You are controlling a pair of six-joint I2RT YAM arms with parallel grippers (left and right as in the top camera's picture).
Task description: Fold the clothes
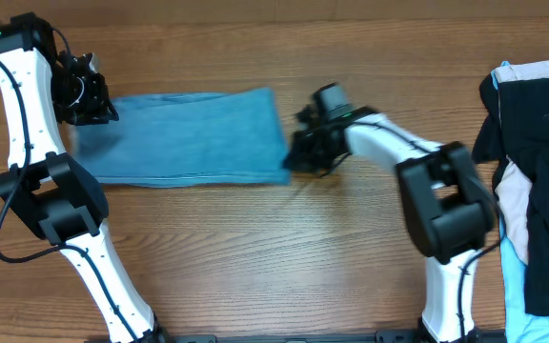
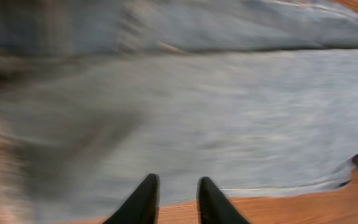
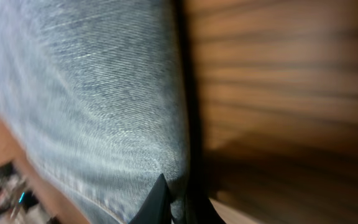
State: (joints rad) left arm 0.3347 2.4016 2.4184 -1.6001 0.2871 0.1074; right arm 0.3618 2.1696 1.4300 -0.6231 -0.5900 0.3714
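Your light-blue washed denim jeans point(image 1: 184, 138) lie as a long folded strip left of centre on the brown wooden table point(image 1: 255, 257), so the lengthwise folding looks done and the crosswise folds are probably what is left. The right gripper point(image 3: 179, 194) is clenched on the strip's right edge, and the left gripper point(image 2: 174, 186) hangs released, fingers parted, over the left end. You have bare wood in front, and the heap of dark and pale garments point(image 1: 541, 191) sits well apart.

White-shelled left arm point(image 1: 19, 95) and right arm point(image 1: 381, 135), chunky black joint housings, black cables, tapered black fingers point(image 2: 143, 200)
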